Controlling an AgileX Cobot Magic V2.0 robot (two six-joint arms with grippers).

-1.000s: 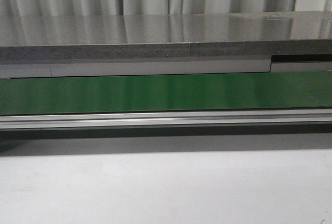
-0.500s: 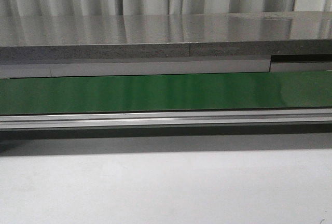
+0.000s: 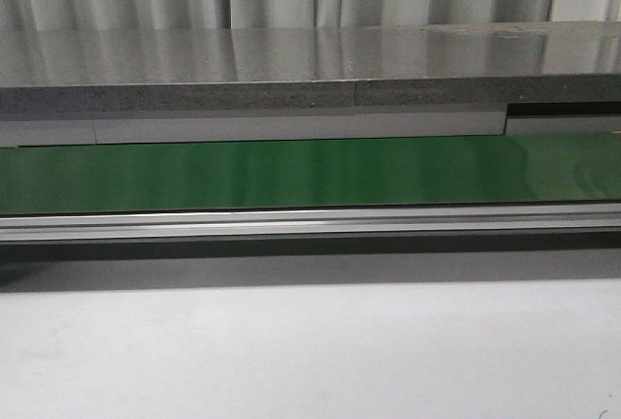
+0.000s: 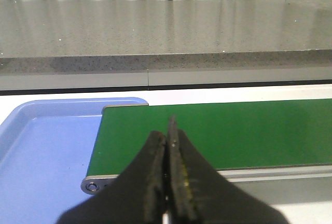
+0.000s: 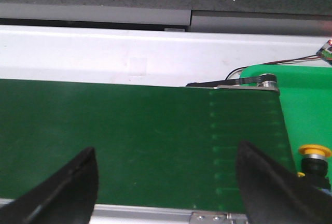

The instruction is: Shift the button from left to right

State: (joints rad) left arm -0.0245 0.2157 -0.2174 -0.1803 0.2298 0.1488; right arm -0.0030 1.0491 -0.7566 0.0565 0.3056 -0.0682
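Observation:
The button (image 5: 314, 163), black with a round orange-yellow ring on top, stands in a bright green tray (image 5: 306, 115) just past the belt's right end, partly hidden behind my right finger. My right gripper (image 5: 166, 169) is open and empty above the dark green conveyor belt (image 5: 140, 141). My left gripper (image 4: 167, 140) is shut with nothing between its fingers, over the belt's (image 4: 218, 130) left end. Neither gripper nor the button shows in the front view, only the belt (image 3: 310, 172).
A blue tray (image 4: 46, 146) lies off the belt's left end. An aluminium rail (image 3: 310, 223) runs along the belt's near side. A grey stone counter (image 3: 310, 70) stands behind the belt, curtains beyond. Wires (image 5: 280, 63) lie near the green tray.

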